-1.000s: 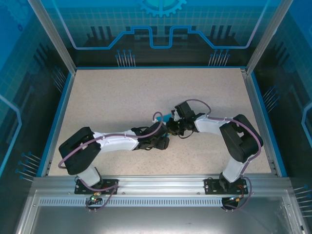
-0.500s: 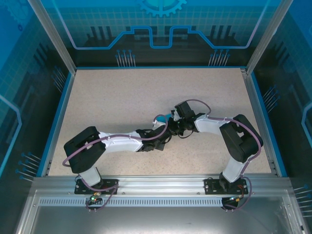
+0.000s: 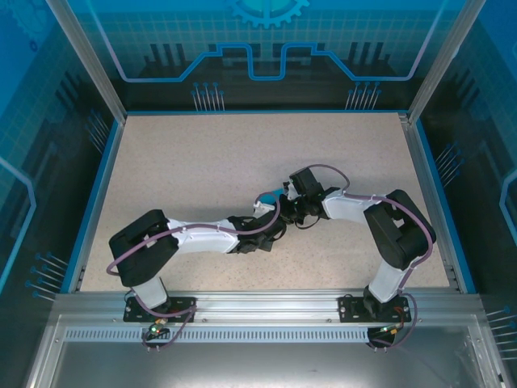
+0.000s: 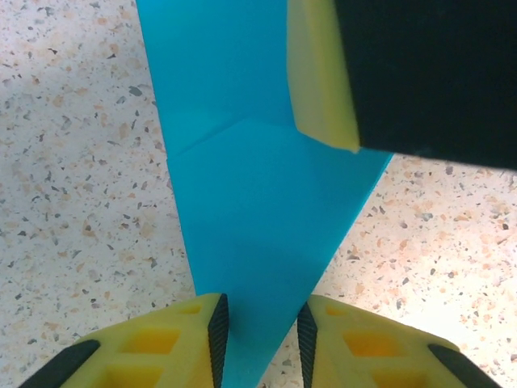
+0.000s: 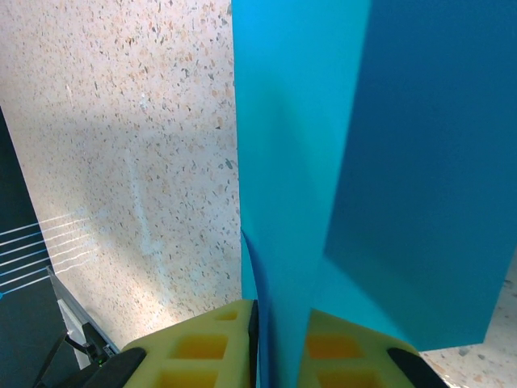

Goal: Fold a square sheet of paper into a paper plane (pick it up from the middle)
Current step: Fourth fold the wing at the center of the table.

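- Left gripper (image 4: pixel 261 331), one: its jaws stood partly apart, with the pointed end of the folded teal sheet (image 4: pixel 258 202) between the pads. Whether the pads pressed the sheet's edges could not be told.
- Right gripper (image 5: pixel 281 335), one: its jaws were nearly closed, pinching the sheet's edge.
- Folded teal sheet, one: it was held between the two grippers over the middle of the table (image 3: pixel 202 162), slightly right.
- Left wrist view: a diagonal crease showed, and one right-gripper finger (image 4: pixel 319 81) overlapped the sheet's far right.
- Right wrist view: a darker flap lay over a lighter layer.
- Top view: both arms met, with a teal sliver at their far side.
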